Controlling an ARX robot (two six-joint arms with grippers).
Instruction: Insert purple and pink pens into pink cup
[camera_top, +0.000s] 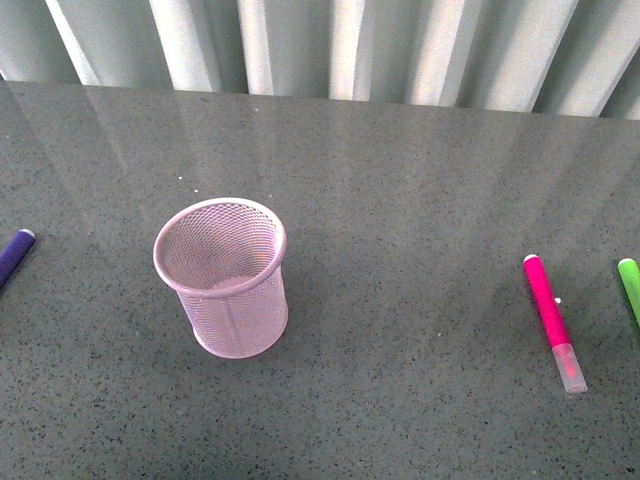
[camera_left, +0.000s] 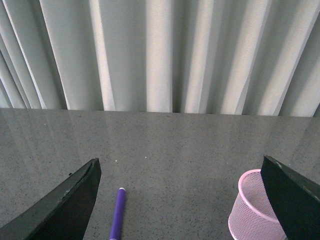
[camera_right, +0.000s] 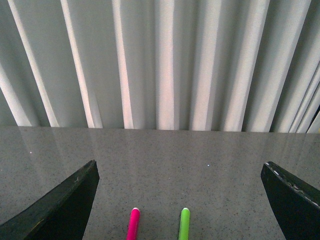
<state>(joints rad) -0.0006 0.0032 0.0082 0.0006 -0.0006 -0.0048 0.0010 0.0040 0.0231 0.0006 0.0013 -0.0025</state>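
Though neither arm shows from the front, the wrist views do | left claw (camera_left: 180, 165) spread wide, empty; purple pen (camera_left: 117, 215) ahead, cup (camera_left: 250, 210) nearby | right claw (camera_right: 180, 165) spread wide, empty; pink pen (camera_right: 133, 225) and green pen (camera_right: 184, 223) ahead, side by side | front: cup upright, empty, centre-left on table (camera_top: 420, 200); purple pen far left; pink pen well right

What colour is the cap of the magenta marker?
The thick magenta marker has a translucent pale-pink cap; the front view shows it best.
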